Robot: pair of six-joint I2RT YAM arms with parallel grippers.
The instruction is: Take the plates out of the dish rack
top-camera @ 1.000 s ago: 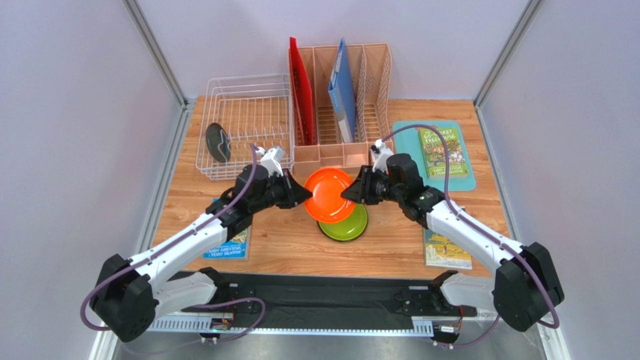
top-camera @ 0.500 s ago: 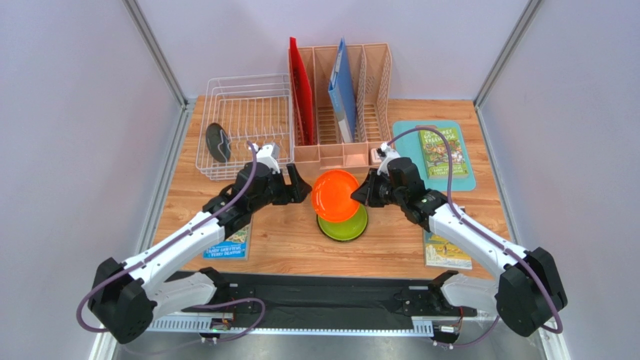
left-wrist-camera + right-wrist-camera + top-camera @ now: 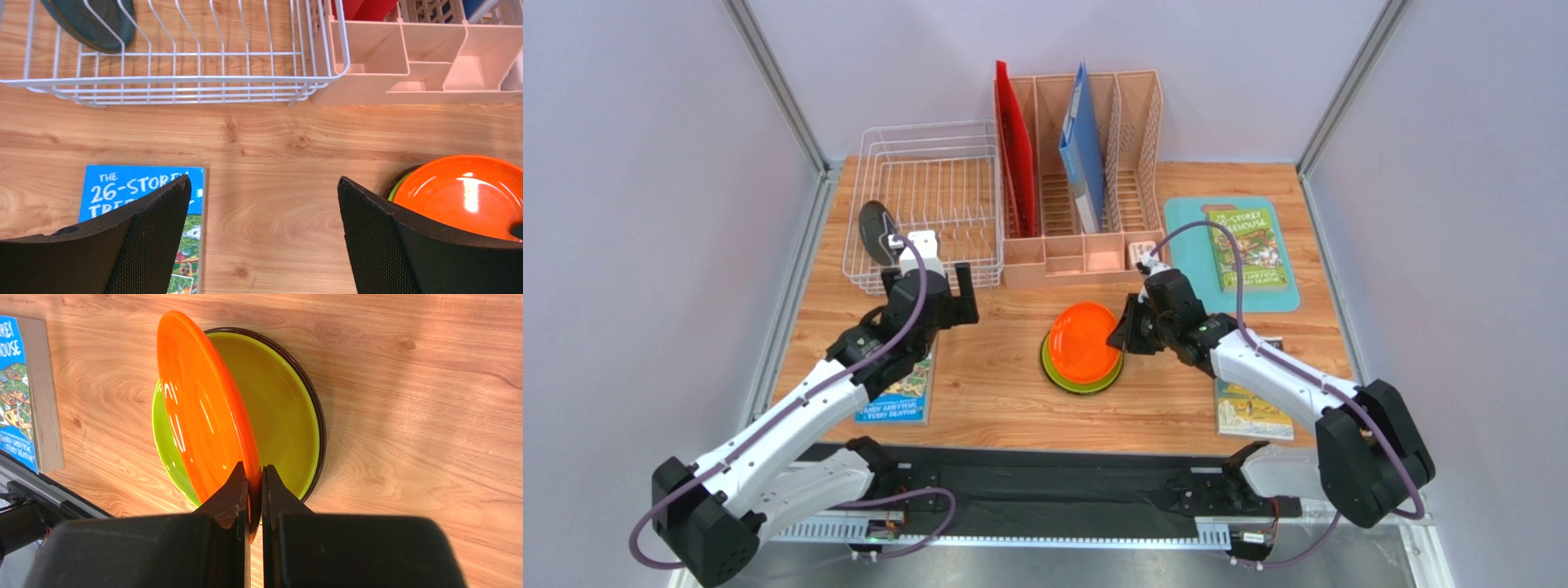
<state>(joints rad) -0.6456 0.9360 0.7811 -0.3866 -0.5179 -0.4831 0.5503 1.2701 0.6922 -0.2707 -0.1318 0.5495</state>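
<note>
The right gripper (image 3: 255, 478) is pinching the near rim of the orange plate (image 3: 196, 416), its jaws closed tight on the thin edge. The plate is tilting up on that side over the lime green plate (image 3: 276, 410). Whether its far edge is touching the green one cannot be told. The green plate is lying flat on a dark-rimmed plate (image 3: 318, 425), of which only a thin crescent is showing. From above, this stack is sitting on the wooden table (image 3: 989, 380), just in front of the peach file organizer (image 3: 1081, 251). The left gripper (image 3: 263, 208) is hanging empty over bare wood with its jaws spread wide, well apart from the stack. It is sitting near the front of the white wire dish rack (image 3: 184, 79), at the back left of the table, just beside the organizer. The dark grey-teal plate (image 3: 92, 24) is leaning between the wires at the rack's left end, and it is the only plate showing in there. A blue "26-Storey" book (image 3: 144, 190) is lying flat on the table below the left gripper's near finger. A red folder (image 3: 1016, 135) and a blue folder (image 3: 1081, 141) are standing upright in the organizer. At the right, a green book is resting on a teal mat (image 3: 1185, 233), and another book (image 3: 1253, 410) is lying near the right arm's forearm.
</note>
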